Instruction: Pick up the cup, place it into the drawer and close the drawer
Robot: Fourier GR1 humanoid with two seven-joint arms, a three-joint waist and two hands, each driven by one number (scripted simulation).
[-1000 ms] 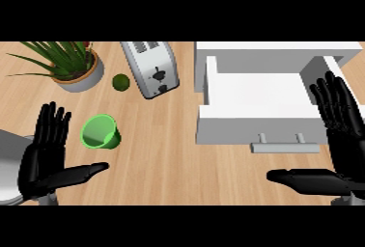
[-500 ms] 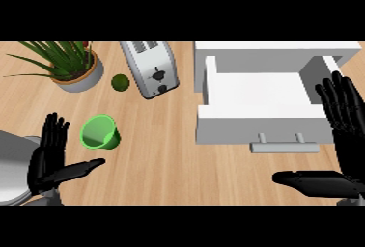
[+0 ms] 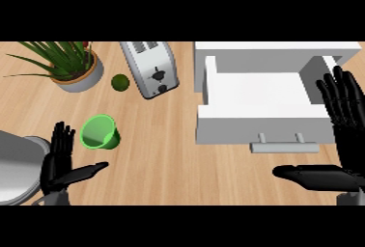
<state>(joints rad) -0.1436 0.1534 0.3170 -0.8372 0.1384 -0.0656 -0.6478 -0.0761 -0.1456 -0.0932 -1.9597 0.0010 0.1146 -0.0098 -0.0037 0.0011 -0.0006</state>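
A green cup (image 3: pixel 100 132) stands upright on the wooden counter, its mouth facing up. The white drawer (image 3: pixel 260 103) stands pulled out at the right, its inside bare and its handle (image 3: pixel 285 146) facing me. My left hand (image 3: pixel 61 166) is open at the lower left, fingers up, just below and left of the cup and apart from it. My right hand (image 3: pixel 343 144) is open at the right edge, fingers up along the drawer's right side, thumb stretched left below the handle.
A potted plant (image 3: pixel 68 65) stands at the back left, a dark green lime (image 3: pixel 119 82) beside it. A silver toaster (image 3: pixel 151 67) lies between the lime and the drawer. A grey rounded object (image 3: pixel 16 166) sits at the lower left edge.
My left hand has drawn back toward the lower edge and a little to the right. My right hand has barely shifted. The cup and drawer have not moved.
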